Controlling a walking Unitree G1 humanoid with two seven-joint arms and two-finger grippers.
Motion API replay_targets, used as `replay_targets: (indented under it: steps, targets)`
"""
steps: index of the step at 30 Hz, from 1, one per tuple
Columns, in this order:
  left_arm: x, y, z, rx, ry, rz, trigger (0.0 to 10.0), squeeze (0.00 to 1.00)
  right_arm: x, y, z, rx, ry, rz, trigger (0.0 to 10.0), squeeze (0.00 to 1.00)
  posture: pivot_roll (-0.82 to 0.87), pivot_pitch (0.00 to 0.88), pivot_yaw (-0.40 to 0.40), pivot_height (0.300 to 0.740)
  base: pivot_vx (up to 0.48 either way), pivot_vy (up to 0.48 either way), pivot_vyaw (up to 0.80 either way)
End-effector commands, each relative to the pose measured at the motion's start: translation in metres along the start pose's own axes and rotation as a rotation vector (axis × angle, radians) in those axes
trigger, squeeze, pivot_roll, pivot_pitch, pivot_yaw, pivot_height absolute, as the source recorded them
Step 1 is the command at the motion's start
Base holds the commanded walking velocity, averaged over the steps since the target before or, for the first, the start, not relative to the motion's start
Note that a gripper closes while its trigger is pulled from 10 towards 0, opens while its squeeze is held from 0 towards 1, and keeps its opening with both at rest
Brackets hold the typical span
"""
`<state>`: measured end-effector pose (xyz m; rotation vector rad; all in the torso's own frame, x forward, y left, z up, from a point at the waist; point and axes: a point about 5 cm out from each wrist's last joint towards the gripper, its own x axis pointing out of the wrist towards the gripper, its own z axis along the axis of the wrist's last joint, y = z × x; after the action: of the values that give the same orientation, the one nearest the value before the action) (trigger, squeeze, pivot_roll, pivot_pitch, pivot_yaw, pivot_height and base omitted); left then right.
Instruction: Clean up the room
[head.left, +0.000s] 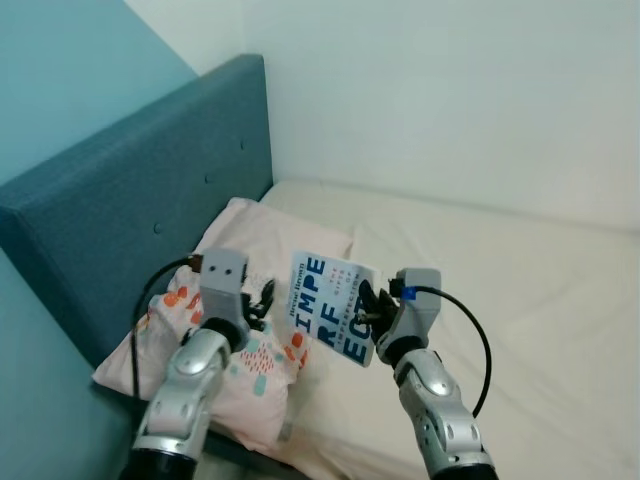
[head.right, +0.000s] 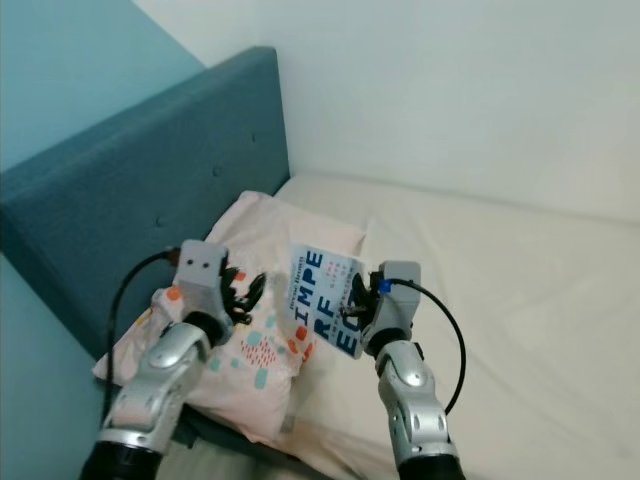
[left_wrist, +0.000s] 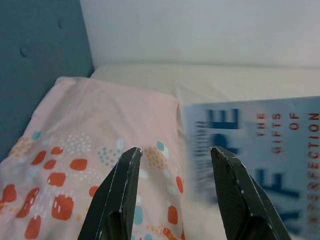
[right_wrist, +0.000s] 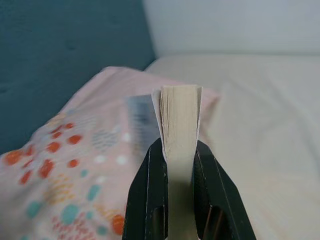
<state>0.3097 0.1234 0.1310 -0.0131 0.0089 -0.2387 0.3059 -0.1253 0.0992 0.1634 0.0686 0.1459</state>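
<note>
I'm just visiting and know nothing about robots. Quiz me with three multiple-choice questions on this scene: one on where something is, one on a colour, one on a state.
1. Where does the pillow lie?
A. on the floor
B. against the headboard
C. at the foot of the bed

2. What colour is the headboard?
A. red
B. white
C. blue-teal

3. How is the left gripper?
A. open, holding nothing
B. shut on the book
C. shut on the pillow

Answers:
1 B: the pillow rests beside the padded headboard.
2 C: its fabric is blue-teal.
3 A: its fingers stand apart over the pillow, while the right gripper clamps the book.
</note>
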Motion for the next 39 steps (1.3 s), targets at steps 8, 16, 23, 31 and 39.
replay_targets:
  steps: [8,16,23,31,39]
  targets:
    - [-0.001,0.007,-0.005,0.017,0.02,0.026,10.0,0.0,0.0,-0.002,0.007,0.005,-0.032,-0.01,10.0,0.0,-0.01,0.0,-0.043,0.74,0.0,0.0,0.0]
    - [-0.002,0.006,-0.009,0.029,0.047,0.023,10.0,0.0,0.0,-0.001,0.007,0.008,-0.031,-0.008,10.0,0.0,-0.01,0.0,-0.042,0.74,0.0,-0.42,0.0]
    - [-0.001,0.009,-0.014,0.013,0.086,0.055,10.0,0.0,-0.002,-0.002,0.005,0.008,-0.025,-0.013,10.0,0.0,-0.02,0.0,-0.039,0.74,0.0,-0.328,0.0]
    - [0.0,0.007,-0.016,0.019,0.091,0.05,10.0,0.0,-0.003,-0.005,0.005,0.003,-0.024,-0.018,10.0,0.0,-0.03,0.0,-0.034,0.74,0.0,0.0,0.0]
    - [0.002,0.006,-0.017,0.015,0.088,0.032,10.0,0.0,-0.003,-0.005,0.006,-0.002,-0.025,-0.018,10.0,0.0,-0.04,0.0,-0.035,0.74,0.0,0.114,0.0]
